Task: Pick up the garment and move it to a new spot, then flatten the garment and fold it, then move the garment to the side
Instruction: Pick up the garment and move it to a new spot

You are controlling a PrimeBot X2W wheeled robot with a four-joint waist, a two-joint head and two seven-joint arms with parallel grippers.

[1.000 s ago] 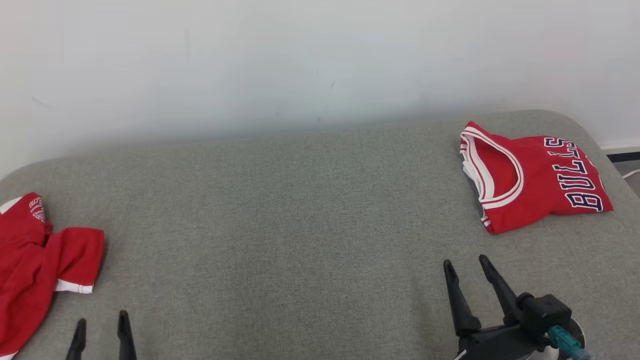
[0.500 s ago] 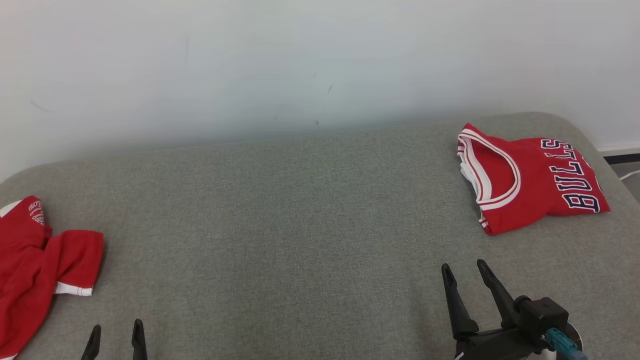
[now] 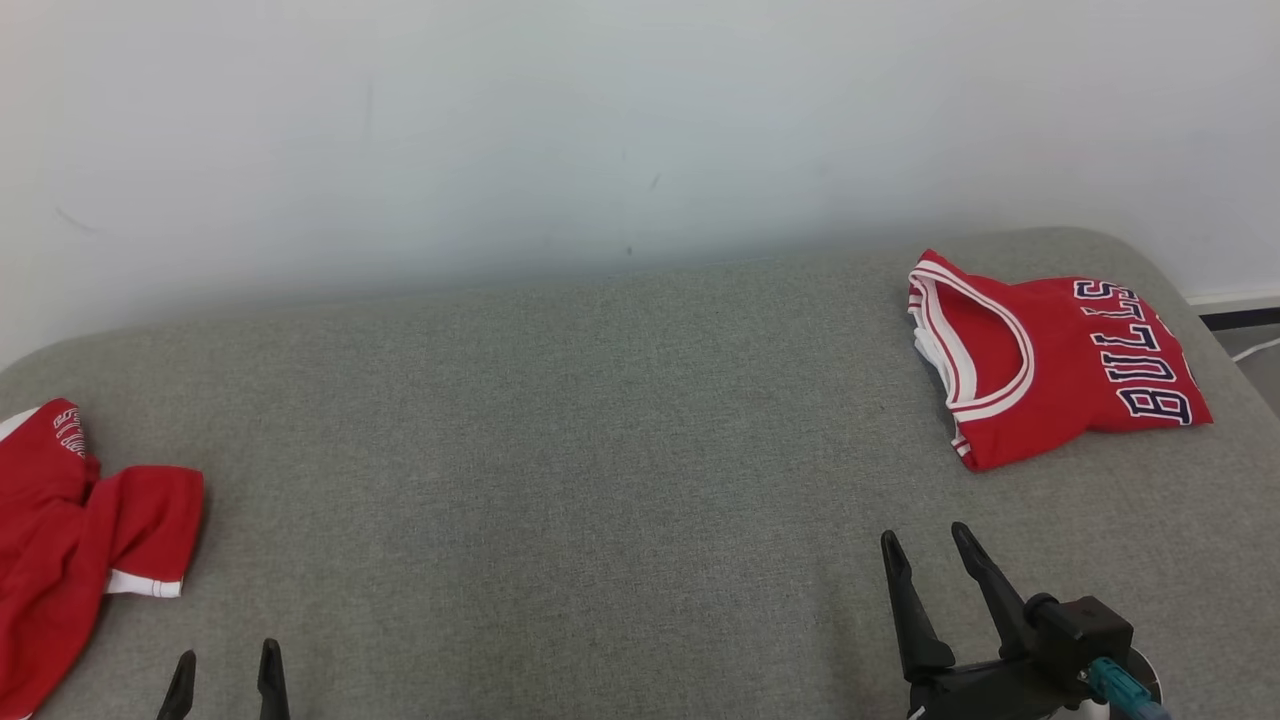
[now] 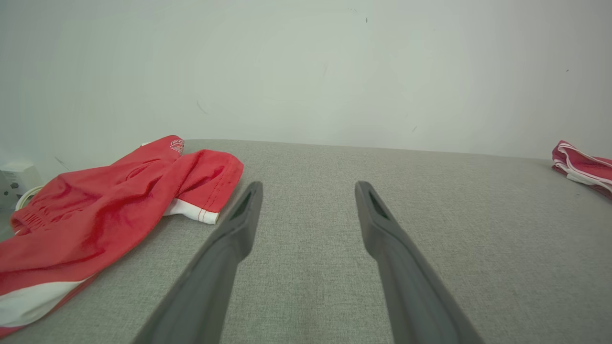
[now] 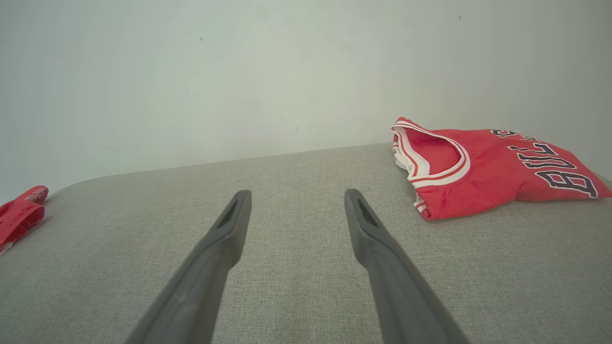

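Note:
A crumpled red garment [image 3: 60, 540] with white trim lies at the left edge of the grey padded table [image 3: 560, 420]; it shows again in the left wrist view [image 4: 95, 210]. A folded red jersey [image 3: 1060, 360] with dark lettering rests at the far right, also in the right wrist view [image 5: 487, 167]. My left gripper [image 3: 227, 655] is open and empty, just right of the crumpled garment and clear of it [image 4: 308, 184]. My right gripper [image 3: 925, 535] is open and empty, in front of the folded jersey and apart from it [image 5: 297, 192].
A pale wall [image 3: 600, 130] stands directly behind the table. The table's rounded right corner drops to a dark baseboard [image 3: 1240, 318]. A white box [image 4: 14, 177] sits past the table's left edge.
The head view has shifted slightly. My left gripper has barely moved. The right gripper and both garments have stayed put.

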